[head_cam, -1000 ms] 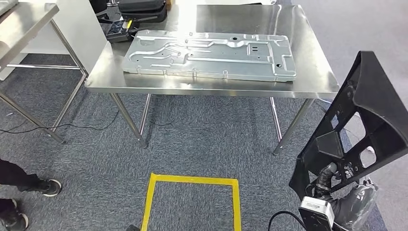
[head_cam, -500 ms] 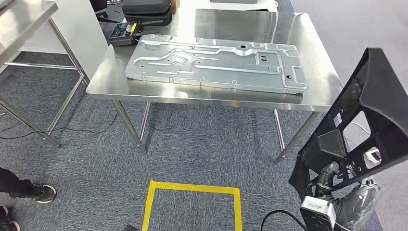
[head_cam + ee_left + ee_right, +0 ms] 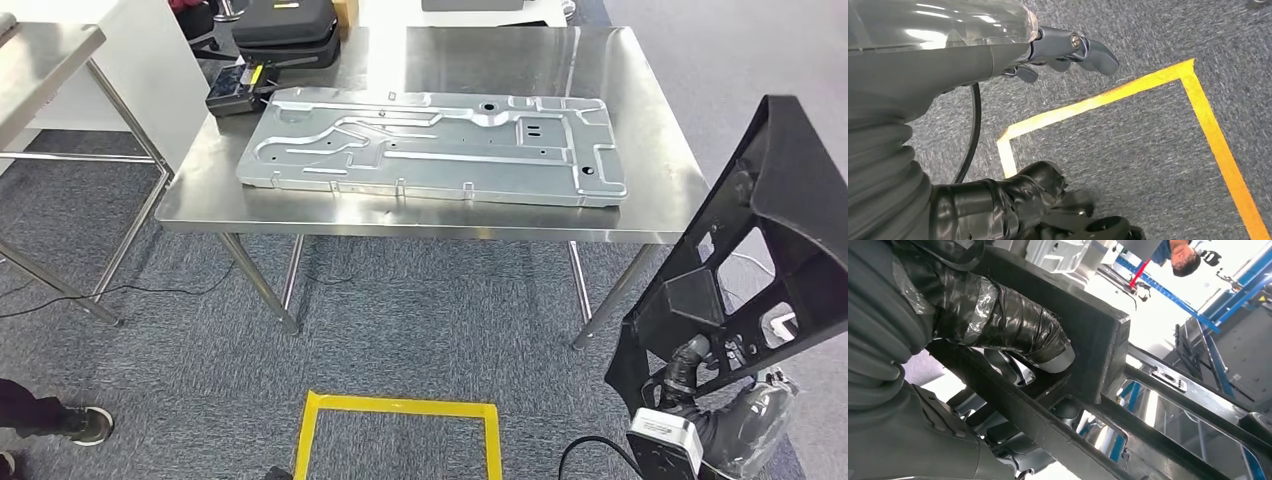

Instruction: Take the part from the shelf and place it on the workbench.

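Right hand (image 3: 690, 372) holds unlabelled black part (image 3: 775, 230).

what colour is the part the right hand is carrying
Black; the part, gripped by the right hand, shows best in the head view.

The black part (image 3: 770, 250) runs off the head view's right edge and hides most of the right hand (image 3: 690, 362) gripping it.
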### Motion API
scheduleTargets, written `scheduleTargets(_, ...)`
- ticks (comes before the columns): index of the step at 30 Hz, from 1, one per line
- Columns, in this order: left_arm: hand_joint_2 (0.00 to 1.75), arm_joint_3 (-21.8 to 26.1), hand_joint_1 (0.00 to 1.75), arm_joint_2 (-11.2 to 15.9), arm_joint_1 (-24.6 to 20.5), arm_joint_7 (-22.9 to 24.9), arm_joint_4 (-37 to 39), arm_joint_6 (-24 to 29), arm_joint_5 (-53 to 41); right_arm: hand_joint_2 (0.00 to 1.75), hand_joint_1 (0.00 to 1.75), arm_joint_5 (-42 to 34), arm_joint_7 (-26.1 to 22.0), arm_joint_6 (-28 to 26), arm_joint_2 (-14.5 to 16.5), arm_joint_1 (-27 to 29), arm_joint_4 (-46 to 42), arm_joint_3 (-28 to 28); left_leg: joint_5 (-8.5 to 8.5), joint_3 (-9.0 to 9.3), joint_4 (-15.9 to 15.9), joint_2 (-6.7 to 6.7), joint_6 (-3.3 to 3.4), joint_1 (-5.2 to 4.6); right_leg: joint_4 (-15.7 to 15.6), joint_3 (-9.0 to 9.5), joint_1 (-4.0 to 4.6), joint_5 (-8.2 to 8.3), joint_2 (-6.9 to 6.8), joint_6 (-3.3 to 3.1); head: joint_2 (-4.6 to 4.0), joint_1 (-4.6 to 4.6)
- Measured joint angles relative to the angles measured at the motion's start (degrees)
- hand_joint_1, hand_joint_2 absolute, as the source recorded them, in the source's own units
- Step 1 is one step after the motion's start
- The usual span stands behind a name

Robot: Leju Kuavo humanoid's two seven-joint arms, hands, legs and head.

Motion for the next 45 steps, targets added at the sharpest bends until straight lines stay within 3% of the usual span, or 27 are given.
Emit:
scheduleTargets(1, 1.75, 0.0, 0.00, 0.0, 0.0, 0.0, 0.0, 0.0, -0.1, 1.75, 1.75, 0.0, 0.0, 0.0, 0.0, 0.0, 0.0, 0.0, 2.90, 1.04, -3.9, 0.01, 0.33, -0.04, 0.0, 0.44, 0.01, -0.40, 0.02, 0.14, 0.00, 0.01)
scheduleTargets(2, 1.75, 0.0, 0.00, 0.0, 0.0, 0.0, 0.0, 0.0, -0.1, 1.75, 1.75, 0.0, 0.0, 0.0, 0.0, -0.1, 0.0, 0.0, 4.44, 1.99, -7.1, 0.02, 0.58, -0.21, 0.0, 0.88, 0.06, -0.78, 0.04, 0.36, 0.00, 0.03)
scheduleTargets(4, 1.75, 0.0, 0.00, 0.1, -0.1, 0.0, 0.0, 0.0, -0.2, 1.75, 1.75, 0.0, 0.0, 0.0, 0.0, -0.2, 0.0, 0.0, 5.23, 3.11, -10.9, -0.06, 1.16, -0.54, 0.0, 1.37, 0.20, -1.33, 0.10, 1.04, 0.00, -0.04)
scheduleTargets(5, 1.75, 0.0, 0.00, 0.2, -0.1, 0.0, 0.0, 0.0, -0.2, 1.75, 1.75, 0.0, 0.0, 0.0, -0.1, -0.3, -0.1, 0.0, 4.75, 3.29, -11.2, -0.11, 1.40, -0.62, 0.2, 1.63, 0.32, -1.31, 0.14, 1.43, 0.00, -0.09)
scheduleTargets(8, 1.75, 0.0, 0.00, 0.2, 0.0, 0.0, 0.0, 0.0, -0.2, 1.75, 1.75, 0.1, -0.1, 0.0, -0.2, -0.4, -0.5, 0.0, 5.62, 4.88, -12.2, -0.12, 2.30, -0.21, 1.9, 1.71, 0.36, -2.06, 0.09, 2.24, 0.00, -0.07)
scheduleTargets(10, 1.75, 0.0, 0.00, 0.1, -0.2, -0.1, 0.0, 0.0, -0.3, 1.75, 1.75, 0.1, -0.1, 0.0, -0.4, -0.5, -0.7, 0.0, 5.45, 5.62, -12.4, -0.10, 2.69, -0.11, 6.8, -0.93, 0.17, -4.79, 0.01, 2.78, 0.00, -0.03)
scheduleTargets(12, 1.75, 0.0, 0.00, 0.1, -0.3, -0.1, 0.0, 0.0, -0.3, 1.75, 1.75, 0.1, -0.1, 0.0, -0.5, -0.6, -0.8, 0.0, 5.01, 5.90, -12.4, -0.11, 2.87, -0.18, 13.6, -5.54, 0.08, -7.54, -0.01, 3.29, 0.00, -0.05)
scheduleTargets(13, 1.75, 0.0, 0.00, 0.1, -0.2, -0.1, 0.0, 0.0, -0.3, 1.75, 1.75, 0.1, -0.1, 0.0, -0.5, -0.5, -0.8, 0.0, 4.73, 6.13, -12.4, -0.12, 2.86, -0.21, 15.4, -7.22, 0.05, -7.66, -0.01, 3.40, 0.00, -0.07)
scheduleTargets(14, 1.75, 0.0, 0.00, 0.1, -0.1, -0.1, 0.0, 0.0, -0.3, 1.75, 1.75, 0.1, -0.1, 0.0, -0.6, -0.5, -0.8, 0.0, 4.41, 6.47, -12.4, -0.14, 2.82, -0.23, 15.2, -7.93, 0.03, -6.61, -0.01, 3.41, 0.00, -0.05)
scheduleTargets(15, 1.75, 0.0, 0.00, 0.1, -0.1, -0.1, 0.0, 0.0, -0.3, 1.75, 1.75, 0.1, -0.1, 0.0, -0.6, -0.5, -0.8, 0.0, 4.06, 6.97, -12.4, -0.17, 2.74, -0.23, 12.9, -7.55, 0.03, -4.30, -0.02, 3.31, 0.00, -0.06)
scheduleTargets(17, 1.75, 0.0, 0.00, 0.1, -0.1, -0.1, 0.0, 0.0, -0.3, 1.75, 1.75, 0.1, -0.1, 0.0, -0.7, -0.5, -0.8, 0.0, 3.31, 8.02, -12.4, -0.22, 2.50, -0.25, 5.7, -5.28, 0.19, 0.51, -0.05, 2.73, 0.00, -0.05)
scheduleTargets(18, 1.75, 0.0, 0.00, 0.1, -0.2, -0.1, 0.0, 0.0, -0.3, 1.75, 1.75, 0.1, -0.1, 0.0, -0.7, -0.5, -0.8, 0.0, 3.02, 8.32, -12.4, -0.24, 2.27, -0.26, 3.0, -4.40, 0.41, 1.34, -0.06, 2.36, 0.00, -0.01)
scheduleTargets(20, 1.75, 0.0, 0.00, 0.0, -0.2, -0.1, 0.0, 0.0, -0.3, 1.75, 1.75, 0.1, -0.2, 0.0, -0.7, -0.5, -0.9, 0.0, 2.70, 8.54, -12.4, -0.25, 1.64, -0.33, 1.1, -3.92, 0.79, 1.32, -0.04, 1.65, -0.01, -0.02)
scheduleTargets(22, 1.75, 0.0, 0.00, 0.0, -0.1, -0.2, 0.0, 0.0, -0.3, 1.75, 1.75, 0.0, -0.3, 0.0, -0.7, -0.5, -1.0, 0.0, 2.48, 8.77, -11.9, -0.21, 0.94, -0.40, 0.5, -3.25, 0.60, 1.94, 0.06, 1.05, -0.01, -0.04)
scheduleTargets(24, 1.75, 0.0, 0.00, 0.0, -0.2, -0.2, 0.0, 0.0, -0.3, 1.75, 1.75, 0.0, -0.4, 0.0, -0.7, -0.6, -1.1, 0.0, 1.19, 7.97, -9.2, -0.16, 0.33, -0.33, 0.2, -2.22, 0.28, 1.76, 0.01, 0.43, -0.01, -0.07)
scheduleTargets(27, 1.75, -0.1, 0.00, 0.0, -0.4, -0.2, 0.0, 0.0, -0.4, 1.75, 1.75, 0.0, -0.4, 0.0, -0.7, -0.9, -1.2, 0.0, -3.13, 2.39, 0.2, -0.13, -0.39, 0.05, 0.2, -1.52, 0.23, 1.18, -0.13, -0.19, -0.01, -0.09)
scheduleTargets(28, 1.75, -0.1, 0.00, 0.0, -0.3, -0.2, 0.0, 0.0, -0.4, 1.75, 1.75, 0.0, -0.4, 0.0, -0.7, -1.0, -1.2, 0.0, -3.68, 0.59, 2.5, -0.13, -0.54, 0.17, 0.2, -1.32, 0.23, 0.95, -0.10, -0.22, 0.00, -0.09)
scheduleTargets(29, 1.75, -0.1, 0.00, 0.0, -0.3, -0.2, 0.0, 0.0, -0.4, 1.75, 1.75, 0.0, -0.4, 0.0, -0.7, -1.0, -1.2, 0.0, -3.07, -0.37, 3.1, -0.13, -0.64, 0.28, 0.2, -1.03, 0.23, 0.68, -0.04, -0.17, 0.00, -0.09)
scheduleTargets(30, 1.75, -0.1, 0.00, 0.1, -0.2, -0.2, 0.0, 0.0, -0.5, 1.75, 1.75, 0.0, -0.4, 0.0, -0.7, -1.2, -1.2, 0.0, -1.24, -0.30, 1.5, -0.13, -0.66, 0.36, 0.2, -0.61, 0.21, 0.38, 0.03, -0.08, 0.00, -0.10)
scheduleTargets(32, 1.75, -0.2, 0.00, 0.1, -0.2, -0.2, 0.0, 0.0, -0.7, 1.75, 1.75, 0.0, -0.5, 0.0, -0.8, -1.5, -1.3, 0.0, 3.69, 1.87, -5.4, -0.09, -0.51, 0.40, 0.2, 0.39, 0.19, -0.33, 0.09, 0.27, -0.01, -0.07)
scheduleTargets(34, 1.75, -0.3, 0.00, 0.1, -0.3, -0.2, 0.0, 0.0, -0.8, 1.75, 1.75, 0.0, -0.5, 0.0, -0.9, -1.9, -1.3, 0.0, 4.91, 3.49, -10.3, -0.01, -0.09, 0.11, 0.3, 0.91, 0.25, -0.94, 0.12, 0.84, -0.01, -0.08)
scheduleTargets(36, 1.75, -0.5, 0.00, 0.1, -0.3, -0.2, 0.0, 0.0, -0.9, 1.75, 1.75, 0.0, -0.6, 0.0, -1.0, -2.2, -1.4, 0.0, 4.37, 3.83, -11.1, 0.00, 0.50, -0.14, 0.3, 1.03, 0.33, -1.50, 0.12, 1.56, 0.00, -0.10)
scheduleTargets(38, 1.75, -0.6, 0.00, 0.1, -0.2, -0.2, 0.0, 0.0, -0.9, 1.75, 1.75, 0.0, -0.7, 0.0, -1.1, -2.4, -1.7, 0.0, 5.17, 4.47, -11.5, -0.02, 1.16, 0.08, 0.6, 1.30, 0.30, -2.14, 0.04, 2.27, 0.00, -0.08)
scheduleTargets(40, 1.75, -0.8, 0.00, 0.1, -0.4, -0.2, 0.0, 0.0, -0.9, 1.75, 1.75, 0.0, -0.8, 0.0, -1.3, -2.7, -1.9, 0.0, 5.10, 5.18, -12.0, 0.01, 1.82, 0.29, 4.2, -0.22, 0.19, -3.93, -0.03, 2.79, -0.01, -0.08)
scheduleTargets(43, 1.75, -1.1, 0.00, 0.1, -0.5, -0.2, 0.0, 0.0, -1.1, 1.75, 1.75, 0.0, -0.8, 0.0, -1.7, -3.0, -1.9, 0.0, 4.32, 5.99, -12.0, -0.02, 2.33, 0.19, 14.6, -6.72, -0.04, -7.17, -0.05, 3.21, -0.01, -0.07)
scheduleTargets(44, 1.75, -1.2, 0.00, 0.1, -0.5, -0.2, 0.0, 0.0, -1.2, 1.75, 1.75, 0.0, -0.8, 0.0, -1.8, -3.1, -1.9, 0.0, 3.94, 6.41, -12.0, -0.07, 2.33, 0.16, 16.0, -8.23, -0.08, -6.62, -0.05, 3.26, 0.00, -0.08)
scheduleTargets(45, 1.75, -1.2, 0.00, 0.1, -0.4, -0.2, 0.0, 0.0, -1.3, 1.75, 1.75, 0.0, -0.8, 0.0, -1.9, -3.2, -1.9, 0.0, 3.53, 6.94, -12.0, -0.13, 2.26, 0.16, 15.4, -8.72, -0.10, -4.96, -0.06, 3.23, 0.00, -0.08)
